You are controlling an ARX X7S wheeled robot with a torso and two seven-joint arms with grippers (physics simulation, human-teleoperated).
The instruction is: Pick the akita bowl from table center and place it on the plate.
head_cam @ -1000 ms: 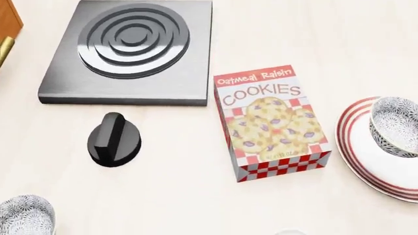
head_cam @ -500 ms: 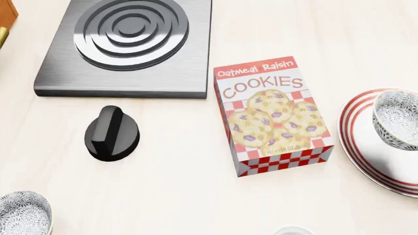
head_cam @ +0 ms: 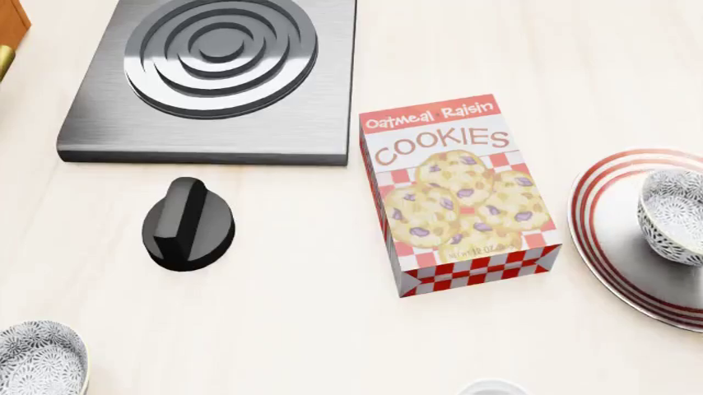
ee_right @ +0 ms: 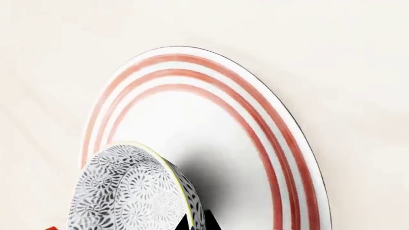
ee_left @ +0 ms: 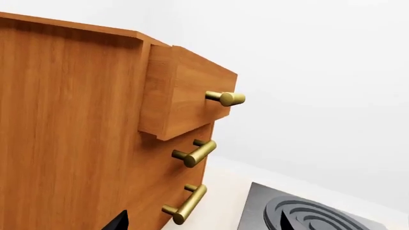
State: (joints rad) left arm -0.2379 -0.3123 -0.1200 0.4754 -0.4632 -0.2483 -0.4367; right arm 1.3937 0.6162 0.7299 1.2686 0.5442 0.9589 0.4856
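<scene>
The akita bowl (head_cam: 672, 216), speckled grey and white, sits low over the red-ringed plate (head_cam: 598, 239) at the right edge of the head view. In the right wrist view the akita bowl (ee_right: 128, 196) is above the plate (ee_right: 255, 124), and I cannot tell whether they touch. My right gripper (ee_right: 199, 223) is shut on the bowl's wall, one dark tip on each side of the rim. It does not appear in the head view. My left gripper (ee_left: 201, 225) is open, its tips far apart and empty, near a wooden cabinet.
A cookies box (head_cam: 456, 193) lies left of the plate. A black knob (head_cam: 187, 224) and a grey burner slab (head_cam: 220, 74) are further left. A second speckled bowl (head_cam: 39, 358) and a white cup rim (head_cam: 491, 387) are at the near edge. The cabinet (ee_left: 70, 134) has brass handles (ee_left: 195, 153).
The bowl has dropped lower and moved slightly right over the plate. The head view shifted between one second and half a second ago, then held still.
</scene>
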